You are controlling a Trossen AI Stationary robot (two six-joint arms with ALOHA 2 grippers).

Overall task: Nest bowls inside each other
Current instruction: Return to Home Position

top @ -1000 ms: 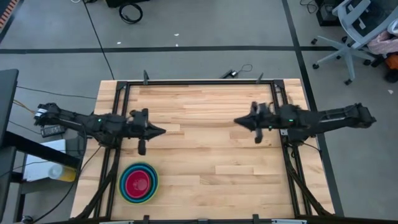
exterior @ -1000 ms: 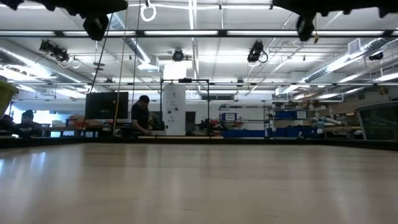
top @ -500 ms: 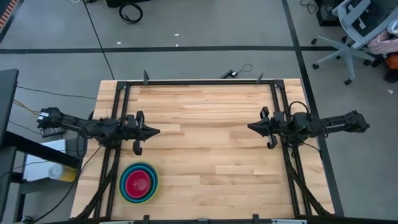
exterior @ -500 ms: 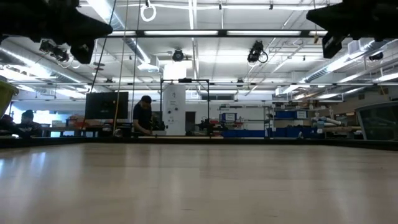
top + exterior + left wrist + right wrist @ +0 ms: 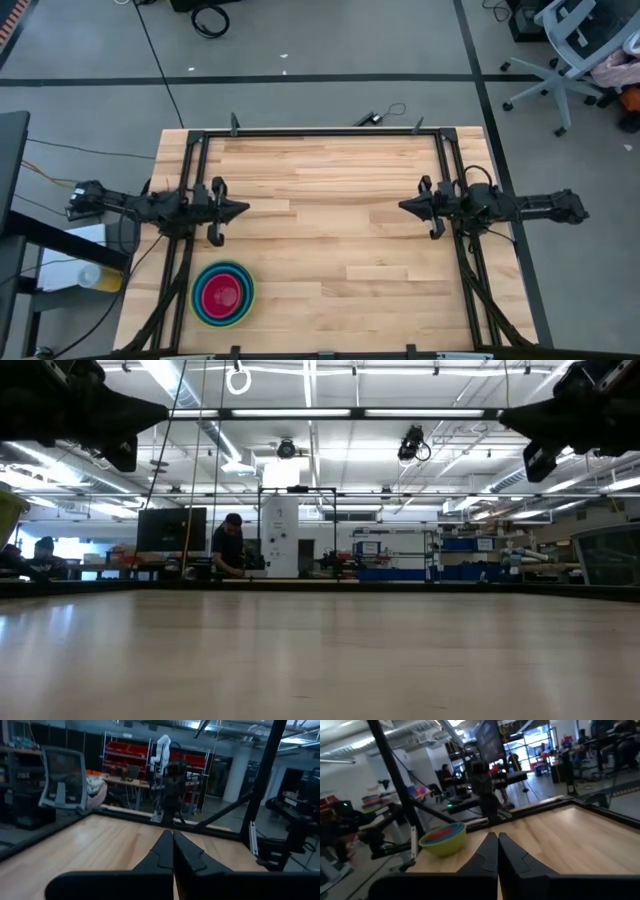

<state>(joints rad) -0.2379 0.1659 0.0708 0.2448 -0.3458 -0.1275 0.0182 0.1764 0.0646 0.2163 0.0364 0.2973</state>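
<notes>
The bowls (image 5: 223, 293) sit one inside another as a single stack near the table's near left corner. The lime-green one is outermost, blue rings show inside it, and the magenta-red one is in the middle. The stack rests on the wood by the outer bowl's base and also shows in the right wrist view (image 5: 443, 839). My left gripper (image 5: 245, 209) hovers shut by the table's left edge, farther back than the stack, pointing level toward the right (image 5: 173, 834). My right gripper (image 5: 402, 206) hovers shut by the right edge, pointing left (image 5: 497, 836). Neither touches anything.
A black metal frame (image 5: 320, 132) runs along the table's far edge and both sides. Bare wood (image 5: 330, 220) lies between the two grippers. An office chair (image 5: 575, 50) stands on the floor beyond the far right corner. People (image 5: 228, 545) are in the room behind.
Both arms have drawn back and sunk lower: my left gripper toward the table's left edge, my right gripper toward the right edge. Both stay shut and roughly level. The stack of bowls has not moved.
</notes>
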